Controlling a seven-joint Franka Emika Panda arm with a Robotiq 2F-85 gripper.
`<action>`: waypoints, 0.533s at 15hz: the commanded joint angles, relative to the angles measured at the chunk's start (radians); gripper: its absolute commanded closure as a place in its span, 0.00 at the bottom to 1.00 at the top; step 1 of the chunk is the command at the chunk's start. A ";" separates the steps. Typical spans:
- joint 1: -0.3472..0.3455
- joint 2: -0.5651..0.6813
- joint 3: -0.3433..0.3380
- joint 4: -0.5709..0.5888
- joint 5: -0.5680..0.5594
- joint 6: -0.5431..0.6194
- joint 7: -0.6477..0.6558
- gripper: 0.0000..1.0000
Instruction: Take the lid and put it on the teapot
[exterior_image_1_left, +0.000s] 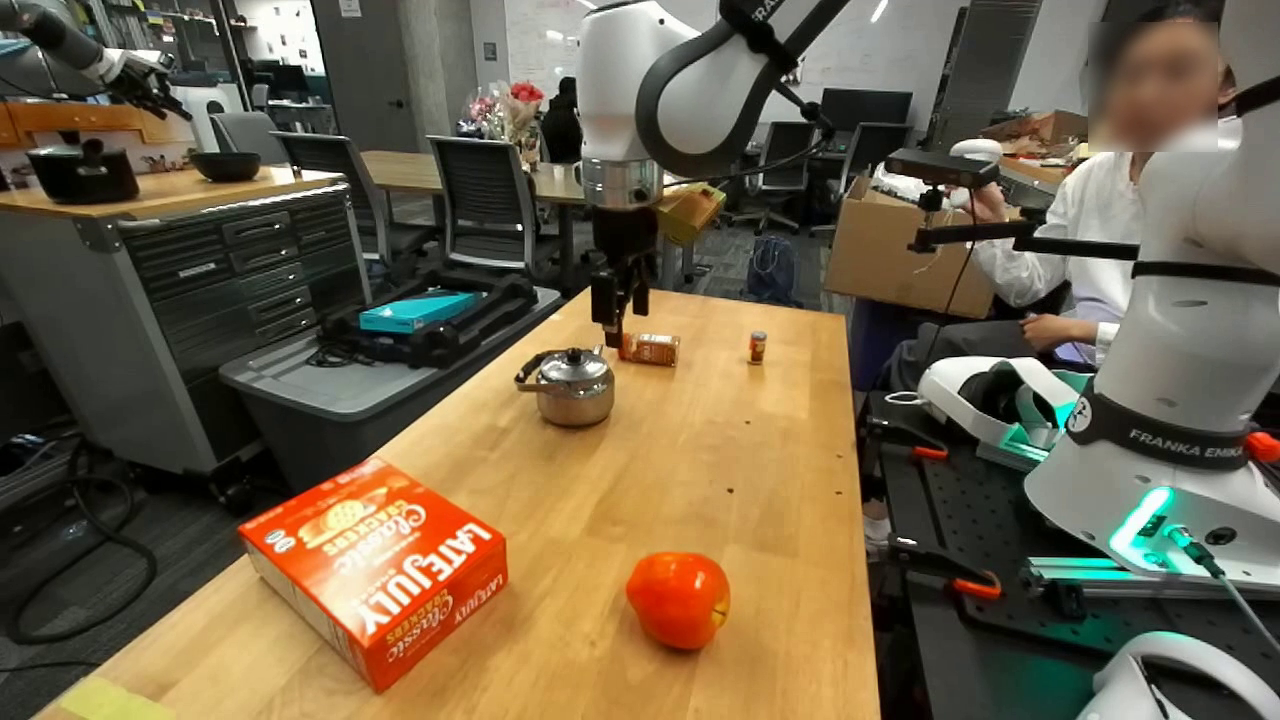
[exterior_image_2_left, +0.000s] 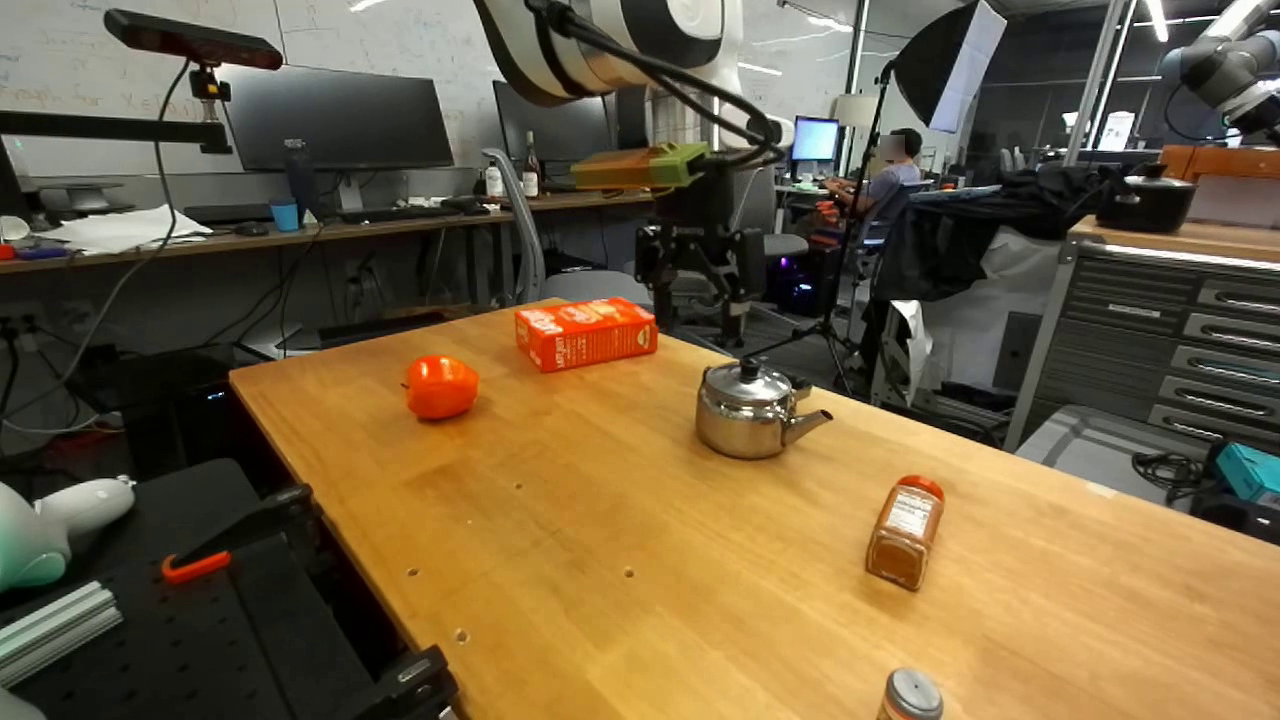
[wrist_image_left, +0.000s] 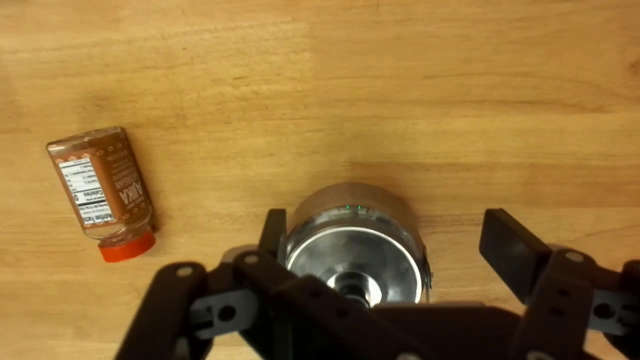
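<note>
The silver teapot (exterior_image_1_left: 577, 405) stands upright on the wooden table; it also shows in an exterior view (exterior_image_2_left: 740, 432) and in the wrist view (wrist_image_left: 352, 197). The grey metal lid (exterior_image_2_left: 750, 384) with its dark knob sits on top of the teapot in both exterior views (exterior_image_1_left: 573, 367). In the wrist view the lid (wrist_image_left: 345, 257) is partly hidden by the gripper. My gripper (wrist_image_left: 383, 222) is open and empty, its fingers wide apart. It hangs above the table near the teapot in both exterior views (exterior_image_1_left: 620, 318) (exterior_image_2_left: 699, 318), apart from the lid.
A jar with a red cap (wrist_image_left: 102, 187) lies on its side near the teapot. A small bottle (exterior_image_1_left: 757, 347) stands farther along the table (exterior_image_1_left: 720, 450). A red cracker box (exterior_image_1_left: 380, 560) and an orange-red ball-shaped item (exterior_image_1_left: 680, 600) are at the table's other end.
</note>
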 joint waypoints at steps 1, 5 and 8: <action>0.012 -0.123 0.011 -0.071 -0.004 -0.078 0.022 0.00; 0.014 -0.210 0.029 -0.110 -0.014 -0.152 0.056 0.00; 0.010 -0.274 0.045 -0.148 -0.012 -0.181 0.060 0.00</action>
